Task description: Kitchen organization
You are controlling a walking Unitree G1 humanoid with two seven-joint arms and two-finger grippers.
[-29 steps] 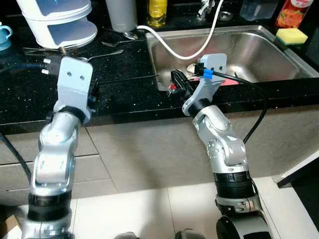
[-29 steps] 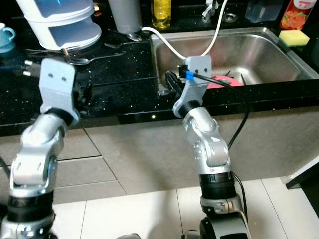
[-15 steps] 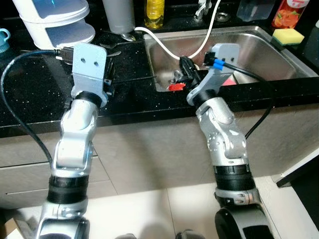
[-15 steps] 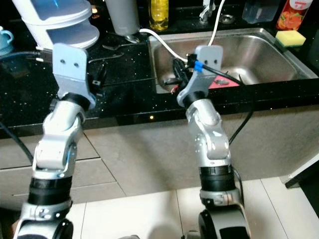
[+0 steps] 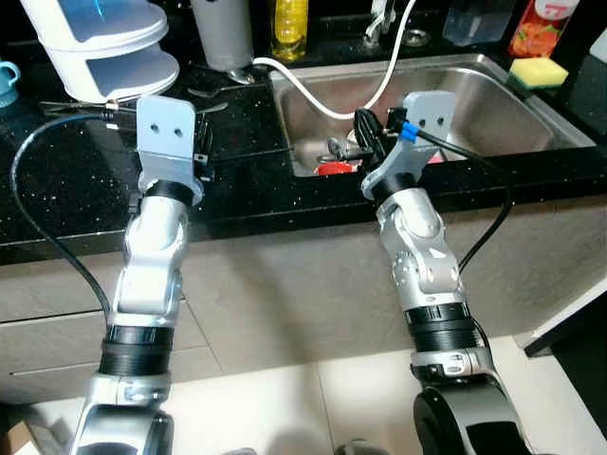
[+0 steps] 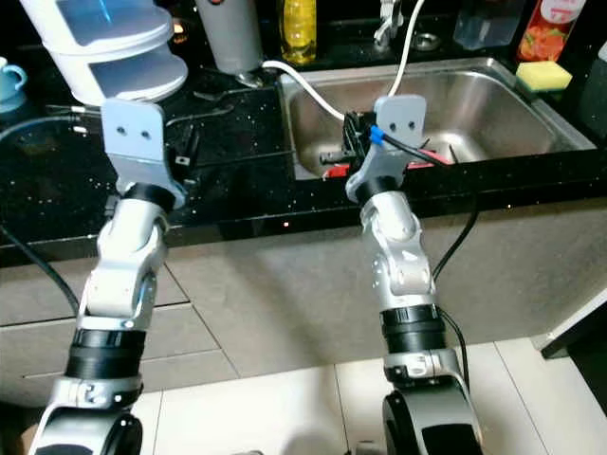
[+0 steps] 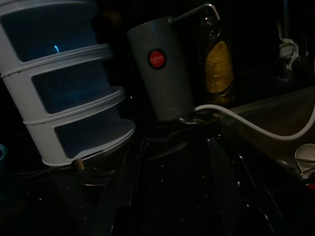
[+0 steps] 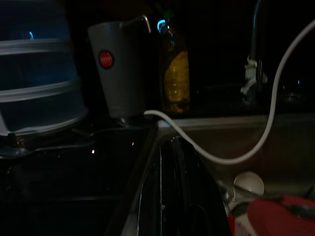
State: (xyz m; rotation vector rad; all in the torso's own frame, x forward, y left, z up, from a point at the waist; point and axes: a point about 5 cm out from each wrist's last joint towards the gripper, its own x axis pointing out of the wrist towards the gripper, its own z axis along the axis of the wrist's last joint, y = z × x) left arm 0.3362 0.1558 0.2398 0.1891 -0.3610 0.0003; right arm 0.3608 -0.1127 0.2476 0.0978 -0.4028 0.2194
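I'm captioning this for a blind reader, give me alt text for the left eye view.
Two silver robot arms reach over a black speckled countertop: the left gripper above the counter, the right gripper at the front left corner of a stainless steel sink crossed by a white hose. A stacked white container stands back left.

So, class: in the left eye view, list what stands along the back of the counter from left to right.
Blue cup → white stacked container → grey tumbler → yellow bottle → clear tub → red-labelled bottle → yellow sponge.
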